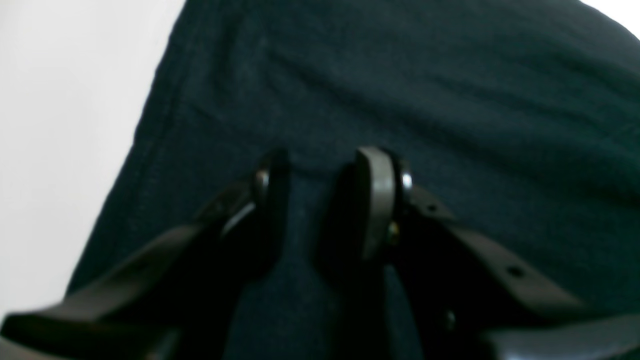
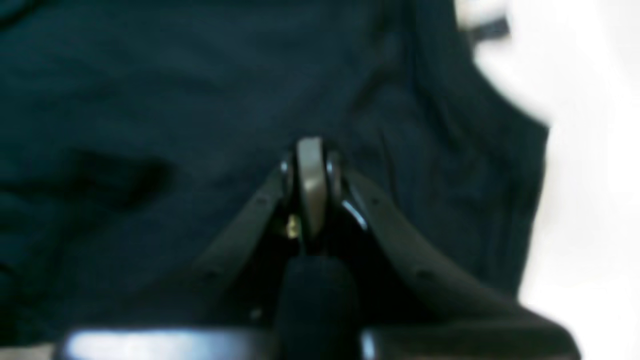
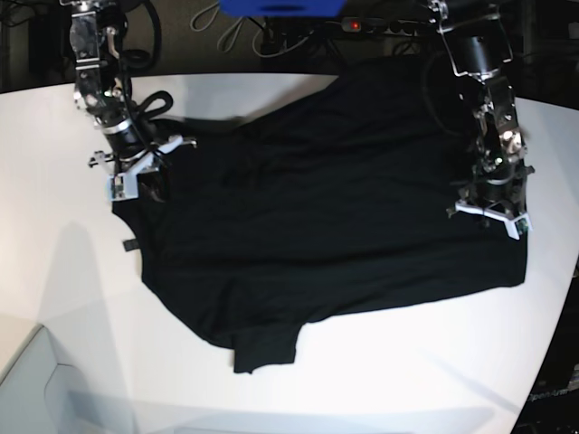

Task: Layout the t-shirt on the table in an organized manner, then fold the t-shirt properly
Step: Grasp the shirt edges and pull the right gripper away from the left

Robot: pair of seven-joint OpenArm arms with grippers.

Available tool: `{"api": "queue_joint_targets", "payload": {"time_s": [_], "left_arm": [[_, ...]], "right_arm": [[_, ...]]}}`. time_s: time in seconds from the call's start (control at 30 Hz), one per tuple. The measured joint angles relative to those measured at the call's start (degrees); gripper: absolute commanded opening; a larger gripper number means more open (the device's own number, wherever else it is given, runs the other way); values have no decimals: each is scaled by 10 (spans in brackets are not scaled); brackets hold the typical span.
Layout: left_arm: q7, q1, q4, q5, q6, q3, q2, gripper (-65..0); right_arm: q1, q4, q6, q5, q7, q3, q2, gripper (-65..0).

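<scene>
The black t-shirt [image 3: 317, 208] lies spread and wrinkled across the white table [image 3: 407, 362], one sleeve pointing at the front edge. My right gripper [image 3: 136, 176] is above the shirt's left edge; in the right wrist view its fingertips [image 2: 310, 150] are pressed together, with dark cloth [image 2: 150, 100] lying below the fingers. A small dark tag [image 3: 129, 245] lies just off that edge. My left gripper [image 3: 493, 212] is at the shirt's right edge. In the left wrist view its jaws [image 1: 320, 170] stand slightly apart, with the cloth [image 1: 400, 75] lying below them.
At the back edge are cables, a blue object [image 3: 280, 7] and a power strip with a red light [image 3: 357, 24]. The tabletop curves away at the right [image 3: 552, 298]. A white box corner [image 3: 27, 380] shows at the front left.
</scene>
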Motion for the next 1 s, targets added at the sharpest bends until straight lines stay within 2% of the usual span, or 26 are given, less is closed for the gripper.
{"api": "queue_joint_targets", "payload": {"time_s": [0.2,0.43,0.53,0.8,0.9,1.0], "left_arm": [[0,0,0,0,0,0,0,-432],[1,0,0,0,0,0,0,-432],[0,0,0,0,0,0,0,-432],[0,-1,0,0,0,0,1,-432],[0,-1,0,0,0,0,1,-432],[0,-1,0,0,0,0,1,-432]], "right_arm": [[-25,10,-2,0,-3,47,-16,-640],[-54,9,-3,0,-3,53,-15,-395],[-65,9,-3,0,-3,51,-16,-356],[-68,-30,-2,2,15,49,-30,-365],[-68,-33,-2,2,19,49,-32,-448],[-70,-34,-2,2,20,53,-35,-581]]}}
